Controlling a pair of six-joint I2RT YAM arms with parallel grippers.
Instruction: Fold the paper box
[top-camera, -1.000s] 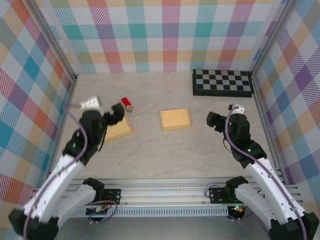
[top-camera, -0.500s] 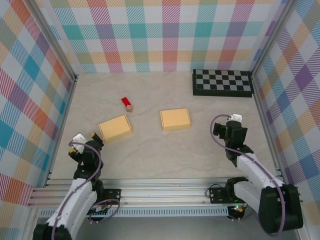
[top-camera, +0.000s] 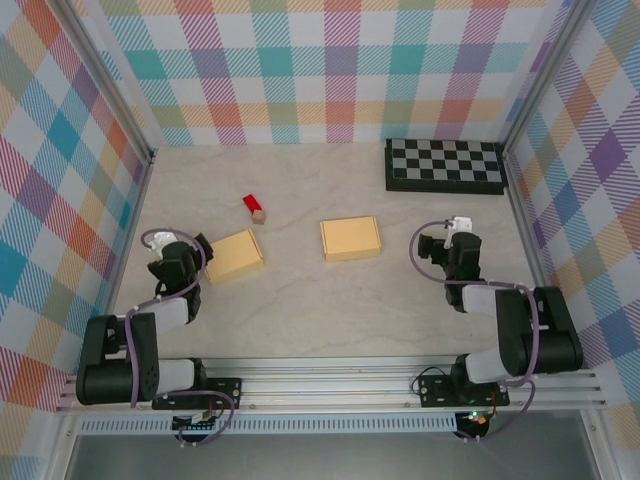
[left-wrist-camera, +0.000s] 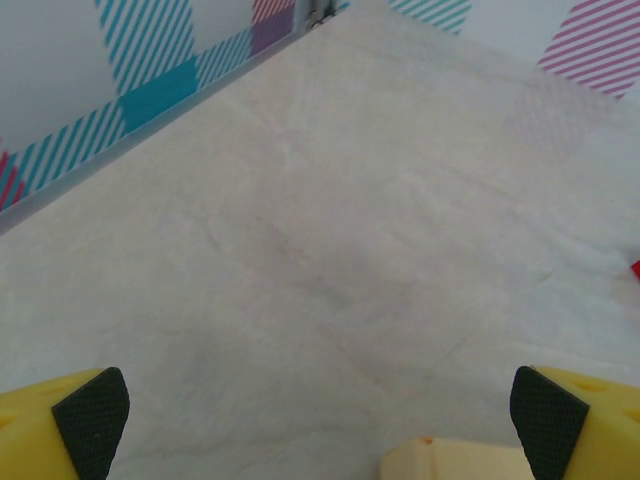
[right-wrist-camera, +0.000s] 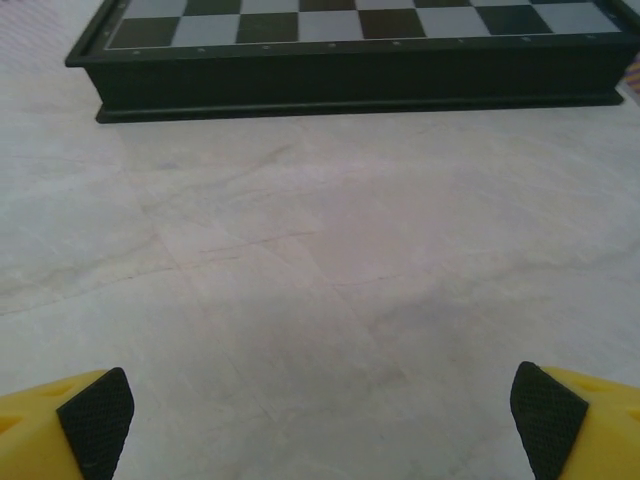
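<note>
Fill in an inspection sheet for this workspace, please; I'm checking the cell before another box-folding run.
Surface: pale marbled tabletop, no spills seen.
Job's things: two tan paper boxes resting on the table, apart from each other: left box and centre box.
Clutter: small red block behind the left box; chessboard at the far right.
Grippers: left gripper and right gripper both open, fingers wide apart, holding nothing.
Cables: purple cables run along both arms, clear of the boxes.
Surroundings: plaid walls on three sides; metal rail at the near edge.
</note>
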